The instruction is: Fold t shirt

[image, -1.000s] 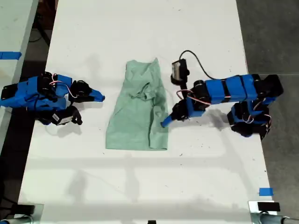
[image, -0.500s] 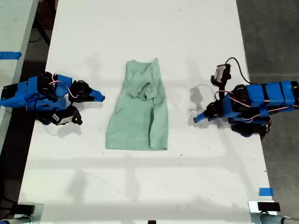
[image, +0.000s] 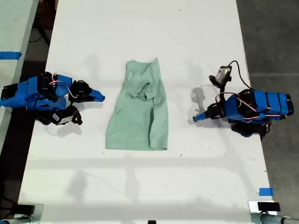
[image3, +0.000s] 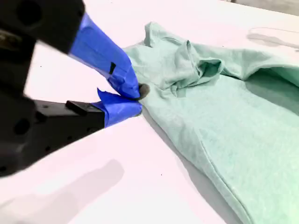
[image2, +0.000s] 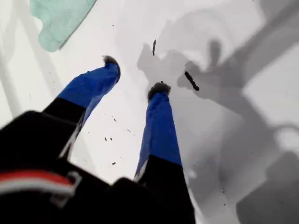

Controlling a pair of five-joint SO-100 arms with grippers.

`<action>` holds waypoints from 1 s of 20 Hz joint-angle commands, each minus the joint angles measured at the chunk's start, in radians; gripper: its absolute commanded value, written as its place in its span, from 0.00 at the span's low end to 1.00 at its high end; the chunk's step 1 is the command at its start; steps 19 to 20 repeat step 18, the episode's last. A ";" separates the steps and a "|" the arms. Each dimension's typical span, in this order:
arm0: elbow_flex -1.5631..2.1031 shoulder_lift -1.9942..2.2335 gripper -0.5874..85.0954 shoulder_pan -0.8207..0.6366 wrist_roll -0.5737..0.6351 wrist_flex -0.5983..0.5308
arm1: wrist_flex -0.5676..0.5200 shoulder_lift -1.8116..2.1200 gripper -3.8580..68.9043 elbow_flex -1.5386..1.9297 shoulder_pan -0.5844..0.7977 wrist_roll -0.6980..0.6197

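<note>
A pale mint t shirt (image: 138,108) lies flat on a white table (image: 140,28), between two blue arms. It looks soft, light and floppy, best pinched at a hem corner or edge. Its long axis runs across the line between the grippers, narrow end farther up the exterior view. My first gripper (image2: 133,74), jaws apart and empty, sits well clear of it. My second gripper (image3: 138,99), jaws together on nothing, rests just beside its edge.

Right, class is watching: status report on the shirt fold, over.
My first claw open, empty, clear of the t shirt. My second claw shut, empty, near its edge. Shirt flat, wrinkled. Nothing in the way.
</note>
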 commanded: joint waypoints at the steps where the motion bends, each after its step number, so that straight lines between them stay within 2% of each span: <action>1: 0.020 0.009 0.01 0.006 -0.012 0.000 | -0.009 0.014 0.26 0.041 0.023 -0.020; 5: 0.020 0.009 0.01 0.011 -0.012 0.000 | -0.009 0.014 0.26 0.028 0.015 -0.072; 10: 0.020 0.009 0.01 0.003 -0.012 0.000 | -0.005 0.014 0.26 0.025 0.017 -0.057; 12: 0.020 0.009 0.01 -0.002 -0.012 0.000 | -0.005 0.014 0.16 0.034 0.017 -0.051; 20: 0.020 0.009 0.01 -0.003 -0.012 0.000 | -0.008 0.014 0.15 0.038 0.014 -0.046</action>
